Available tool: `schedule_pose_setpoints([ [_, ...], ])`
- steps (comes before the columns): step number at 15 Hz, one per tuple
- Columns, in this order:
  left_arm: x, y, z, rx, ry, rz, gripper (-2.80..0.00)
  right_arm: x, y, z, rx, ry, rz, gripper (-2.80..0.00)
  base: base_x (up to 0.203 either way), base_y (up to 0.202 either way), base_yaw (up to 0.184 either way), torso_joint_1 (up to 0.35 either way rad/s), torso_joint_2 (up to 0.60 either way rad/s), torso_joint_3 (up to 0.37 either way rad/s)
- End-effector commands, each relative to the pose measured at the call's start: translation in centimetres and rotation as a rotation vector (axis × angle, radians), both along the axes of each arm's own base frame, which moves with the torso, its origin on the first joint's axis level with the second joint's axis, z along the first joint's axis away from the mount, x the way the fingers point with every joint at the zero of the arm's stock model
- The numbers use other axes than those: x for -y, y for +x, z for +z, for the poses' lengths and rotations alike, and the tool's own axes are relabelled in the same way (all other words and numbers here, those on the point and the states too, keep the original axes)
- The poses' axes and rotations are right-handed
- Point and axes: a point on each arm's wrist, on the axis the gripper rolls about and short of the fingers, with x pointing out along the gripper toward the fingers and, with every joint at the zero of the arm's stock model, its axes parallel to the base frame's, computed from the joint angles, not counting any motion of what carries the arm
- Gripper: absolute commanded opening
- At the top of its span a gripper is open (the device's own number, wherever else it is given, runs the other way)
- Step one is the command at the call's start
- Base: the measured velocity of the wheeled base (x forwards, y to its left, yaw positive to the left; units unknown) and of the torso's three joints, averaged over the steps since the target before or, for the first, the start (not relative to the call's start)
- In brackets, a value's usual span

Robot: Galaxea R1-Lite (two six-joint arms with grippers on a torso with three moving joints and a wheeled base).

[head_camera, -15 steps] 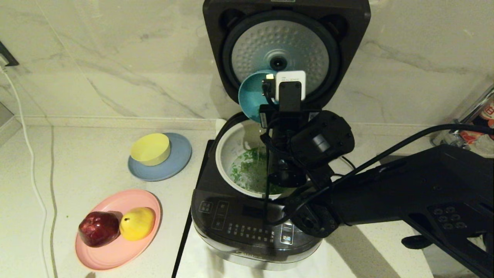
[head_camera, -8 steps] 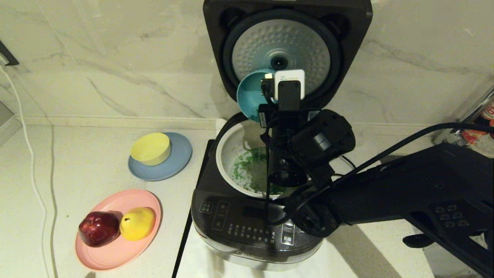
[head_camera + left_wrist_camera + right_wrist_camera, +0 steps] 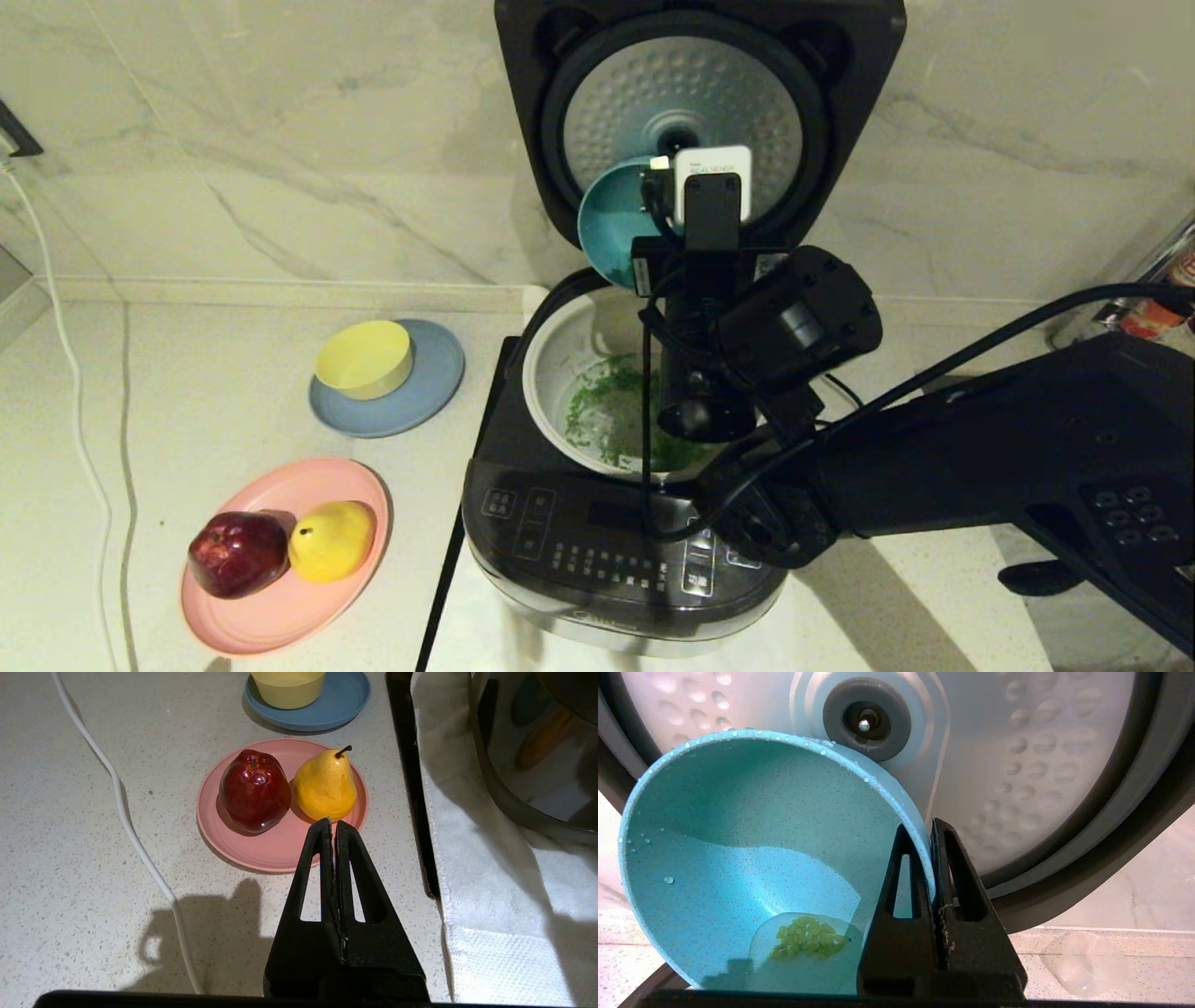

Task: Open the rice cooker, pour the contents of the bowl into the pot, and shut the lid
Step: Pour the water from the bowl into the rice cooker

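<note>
Teal bowl (image 3: 611, 219) tipped nearly on edge above the rear of the pot (image 3: 560, 350), seen from the head camera; the right arm reaches in over the cooker (image 3: 616, 551) and hides its own fingertips. The lid (image 3: 695, 121) stands fully open behind the bowl, silver inner plate facing forward. Green bits (image 3: 602, 415) lie scattered over the pot floor, so pouring appears largely done. To the left on the counter: a yellow bowl (image 3: 364, 359) on a blue plate (image 3: 439, 373), and a pink plate (image 3: 280, 607) carrying an apple (image 3: 239, 553) and a pear (image 3: 331, 539).

Left wrist view: the left gripper (image 3: 334, 823) hangs idle over the counter near the pink plate (image 3: 275, 851), its fingers pressed together on nothing.

Right wrist view: the right gripper (image 3: 930, 828) pinches the bowl (image 3: 738, 858) by its rim, one finger inside the wall and one outside, closed tight on it. A small clump of contents (image 3: 808, 940) sits in a film of water at the lowest part of the bowl, and droplets cling to the wall.

To finish the pour well, the bowl probably needs more tilt or a gentle shake while its low edge is kept over the pot, so the wet remainder slides inside, not onto the cooker rim. The firm rim pinch should be kept, and the bowl held clear of the upright lid.
</note>
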Motion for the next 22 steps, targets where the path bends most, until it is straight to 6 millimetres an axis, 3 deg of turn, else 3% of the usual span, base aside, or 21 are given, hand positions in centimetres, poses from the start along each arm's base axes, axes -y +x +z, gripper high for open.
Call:
schedule_pose_setpoints([
  [1,0.0,0.1,-0.3,-0.008,0.001,0.000,-2.80,0.5,-0.4,1.0,0.021,0.017,-0.006,-2.80,0.000,0.000,0.000,0.000,0.00,0.000],
  [4,0.0,0.1,-0.3,-0.008,0.001,0.000,-2.80,0.3,-0.4,0.8,0.019,0.008,-0.003,-2.80,0.000,0.000,0.000,0.000,0.00,0.000],
  [6,0.0,0.1,-0.3,-0.008,0.001,0.000,-2.80,-0.1,0.1,-0.4,-0.001,-0.015,-0.006,-2.80,0.000,0.000,0.000,0.000,0.00,0.000],
  [9,0.0,0.1,-0.3,-0.008,0.001,0.000,-2.80,0.1,-0.2,0.4,0.011,-0.015,-0.014,-2.80,0.000,0.000,0.000,0.000,0.00,0.000],
  [19,0.0,0.1,-0.3,-0.008,0.000,0.000,-2.80,0.2,0.8,-1.0,-0.018,-0.065,-0.043,-2.80,0.000,0.000,0.000,0.000,0.00,0.000],
  [22,0.0,0.1,-0.3,-0.008,0.001,0.000,-2.80,0.6,0.4,0.0,-0.005,-0.050,-0.049,-2.80,0.000,0.000,0.000,0.000,0.00,0.000],
])
